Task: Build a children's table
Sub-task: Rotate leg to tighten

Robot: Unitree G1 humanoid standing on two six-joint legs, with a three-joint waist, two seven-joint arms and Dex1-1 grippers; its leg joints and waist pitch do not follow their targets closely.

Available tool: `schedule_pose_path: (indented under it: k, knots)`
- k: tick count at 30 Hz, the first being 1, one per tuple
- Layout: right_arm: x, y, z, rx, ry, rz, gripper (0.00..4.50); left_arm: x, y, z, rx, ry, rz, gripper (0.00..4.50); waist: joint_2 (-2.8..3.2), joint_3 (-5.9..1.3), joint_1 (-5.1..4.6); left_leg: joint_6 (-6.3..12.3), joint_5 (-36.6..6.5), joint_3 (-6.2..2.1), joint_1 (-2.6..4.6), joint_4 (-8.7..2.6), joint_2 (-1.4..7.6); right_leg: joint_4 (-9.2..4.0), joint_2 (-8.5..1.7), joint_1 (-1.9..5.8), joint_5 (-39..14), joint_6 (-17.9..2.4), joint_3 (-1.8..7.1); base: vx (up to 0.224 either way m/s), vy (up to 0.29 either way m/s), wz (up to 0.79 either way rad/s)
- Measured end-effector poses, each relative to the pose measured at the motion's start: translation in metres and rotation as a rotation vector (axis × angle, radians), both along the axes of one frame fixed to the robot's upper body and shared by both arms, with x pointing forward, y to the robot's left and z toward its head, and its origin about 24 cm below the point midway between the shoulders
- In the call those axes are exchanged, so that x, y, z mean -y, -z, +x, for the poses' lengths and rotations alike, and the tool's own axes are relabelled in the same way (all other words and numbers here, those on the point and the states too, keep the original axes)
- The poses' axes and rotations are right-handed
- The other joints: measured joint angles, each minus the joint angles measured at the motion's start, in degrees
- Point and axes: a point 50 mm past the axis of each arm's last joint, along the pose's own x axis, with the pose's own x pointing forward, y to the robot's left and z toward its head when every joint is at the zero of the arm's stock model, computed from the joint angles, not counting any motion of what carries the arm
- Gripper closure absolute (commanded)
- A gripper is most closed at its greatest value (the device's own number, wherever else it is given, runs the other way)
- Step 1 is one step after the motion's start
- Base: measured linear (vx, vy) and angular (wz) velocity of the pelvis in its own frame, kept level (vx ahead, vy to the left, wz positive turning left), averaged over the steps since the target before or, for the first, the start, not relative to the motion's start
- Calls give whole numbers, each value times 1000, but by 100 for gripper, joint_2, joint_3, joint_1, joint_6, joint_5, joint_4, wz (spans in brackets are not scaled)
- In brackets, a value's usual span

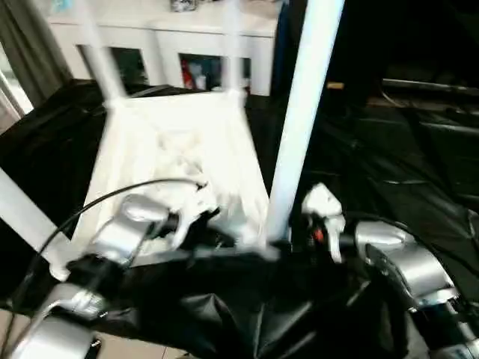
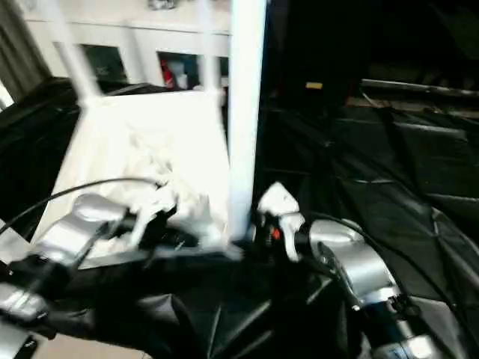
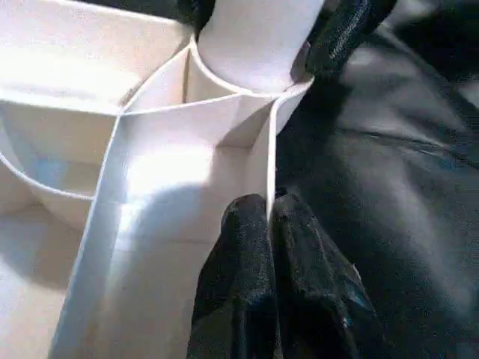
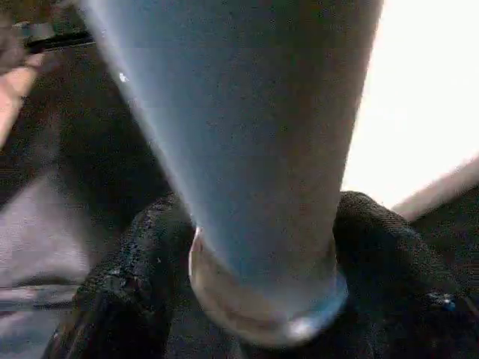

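The children's table top (image 1: 179,149) lies upside down on a black cloth, its ribbed underside facing up. Two white legs (image 1: 101,60) stand in its far corners and a third (image 1: 22,217) slants up at the near left. A fourth leg (image 1: 299,112) stands upright in the near right corner socket (image 3: 224,82). Its lower end passes through my right gripper (image 4: 262,247), just above the socket. My left gripper (image 3: 268,213) is shut on the thin rim wall of the table top, right beside that socket.
The black cloth (image 1: 389,149) covers the whole work surface, creased and folded on the right. A white cabinet (image 1: 172,45) with glass doors stands behind the table top. A black cable (image 1: 97,198) arcs over my left forearm.
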Motion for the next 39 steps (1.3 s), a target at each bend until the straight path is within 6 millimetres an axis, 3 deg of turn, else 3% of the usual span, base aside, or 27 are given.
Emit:
schedule_pose_path:
  k: [2, 3, 6, 7, 12, 17, 25, 32, 34, 37, 39]
  knots:
    - [0, 0, -2, -5, -14, 3, 141, 1, 0, -2, -15, 19, 4, 450, 20, 3, 26, 0, 0, 3, 0, 17, 1, 6, -1, 0, 1, 0, 9, 0, 0, 0]
    - [-1, 1, -2, -5, -15, 4, 168, 1, 0, -2, -19, 24, 4, 450, 24, 5, 32, 0, 0, 2, -2, 21, 1, 8, -1, 1, 2, -1, 10, 0, 0, 0]
    - [-1, 1, -2, -12, -16, 14, 178, 1, 1, -2, -21, 25, 4, 450, 24, 5, 42, 0, 0, 1, -3, 22, 1, 9, -2, 3, 2, 0, 10, 0, 0, 0]
    - [-1, 1, -2, -12, -18, 15, 200, 1, 0, -2, -21, 25, 3, 450, 24, 5, 42, 0, 0, -1, -5, 21, 1, 9, -2, 4, 2, 0, 10, 0, 0, 0]
    - [-3, 0, -2, -6, -18, 20, 218, 2, 0, -1, -19, 17, 1, 450, 40, 0, 45, 0, 0, -2, -7, 21, 4, 9, -1, 5, 2, 1, 8, 0, 0, 0]
    - [-1, 4, 10, 23, 189, 60, 231, 10, 2, 11, 50, -97, 3, 450, 77, -12, 32, -2, 2, -4, 0, 29, 3, 20, -1, 17, 4, 7, 8, 0, 0, 0]
    - [-3, 12, 37, 94, 721, 62, 248, 56, 8, 30, 155, -344, -25, 450, 59, -27, -139, -12, 9, -17, 5, 29, -2, 18, -4, 18, -6, 40, 8, 0, 0, 0]
    - [-4, 13, 36, 135, 760, 57, 249, 62, 8, 30, 181, -340, -39, 450, 36, -39, -138, -11, 9, -17, -7, 25, -2, 0, -4, 17, -4, 48, 8, 0, 0, 0]
    - [3, 10, 34, 121, 720, 60, 182, 62, 8, 29, 185, -318, -47, 450, 30, -37, -132, -9, 9, -16, -11, 27, -2, -3, -4, 17, -4, 51, 11, 0, 0, 0]
    - [11, 7, 30, 75, 666, 95, 169, 61, 9, 27, 184, -297, -62, 450, 27, -36, -119, 5, -2, -6, -17, 17, -3, -4, -4, 16, 4, 36, 13, 0, 0, 0]
    - [28, 0, 22, 95, 598, 57, 141, 63, 8, 26, 190, -282, -71, 450, 35, -35, -52, 7, -2, -2, -21, 19, -4, -4, -6, 4, -3, 44, 10, 0, 0, 0]
